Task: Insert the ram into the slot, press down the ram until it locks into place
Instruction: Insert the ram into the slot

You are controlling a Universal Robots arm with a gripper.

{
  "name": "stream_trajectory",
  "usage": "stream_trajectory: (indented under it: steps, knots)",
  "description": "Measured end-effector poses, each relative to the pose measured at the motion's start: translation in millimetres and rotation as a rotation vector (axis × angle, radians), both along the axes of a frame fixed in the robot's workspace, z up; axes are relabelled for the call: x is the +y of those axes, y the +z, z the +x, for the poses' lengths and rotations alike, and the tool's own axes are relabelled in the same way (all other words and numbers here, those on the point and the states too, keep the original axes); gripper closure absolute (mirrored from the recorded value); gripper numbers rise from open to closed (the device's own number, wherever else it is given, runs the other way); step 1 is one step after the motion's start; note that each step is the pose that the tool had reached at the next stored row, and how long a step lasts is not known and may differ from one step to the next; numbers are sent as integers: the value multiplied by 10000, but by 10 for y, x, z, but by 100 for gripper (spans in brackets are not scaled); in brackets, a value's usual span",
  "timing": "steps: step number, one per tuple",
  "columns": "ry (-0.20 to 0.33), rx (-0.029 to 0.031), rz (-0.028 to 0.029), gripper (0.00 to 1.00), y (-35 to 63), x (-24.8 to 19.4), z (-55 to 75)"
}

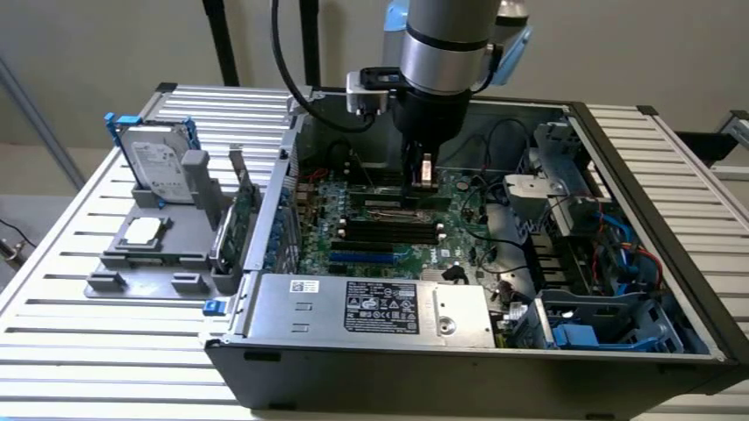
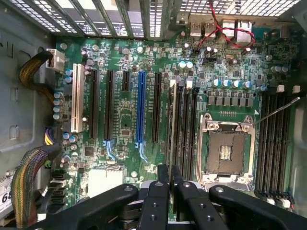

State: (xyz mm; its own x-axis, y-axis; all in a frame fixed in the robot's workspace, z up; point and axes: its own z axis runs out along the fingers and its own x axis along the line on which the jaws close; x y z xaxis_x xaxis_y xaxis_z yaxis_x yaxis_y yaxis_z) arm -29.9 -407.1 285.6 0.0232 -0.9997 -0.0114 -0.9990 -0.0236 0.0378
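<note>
Gripper (image 2: pixel 170 171) pinching thin green ram (image 2: pixel 172 120), seen edge-on, apparently over 1 black slot (image 2: pixel 169 139)

The exterior camera is looking down steeply from a raised spot, taking in the whole open grey metal computer case (image 1: pixel 468 381) on the slatted aluminium counter (image 1: pixel 70 351), with the silver-grey robot arm (image 1: pixel 445 44) at twelve o'clock. The wrist camera is hanging close above, facing straight down past the black pincer (image 2: pixel 169 175). Both are sharing the large green motherboard (image 1: pixel 459 239) (image 2: pixel 124 120) and its long black plastic memory slots (image 1: pixel 392 232) (image 2: pixel 184 124).
</note>
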Motion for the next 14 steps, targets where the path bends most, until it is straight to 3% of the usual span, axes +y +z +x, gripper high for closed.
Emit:
stream_trajectory:
  steps: [14]
  knots:
    - [-71, -1, 1, 86, -255, 0, 1]
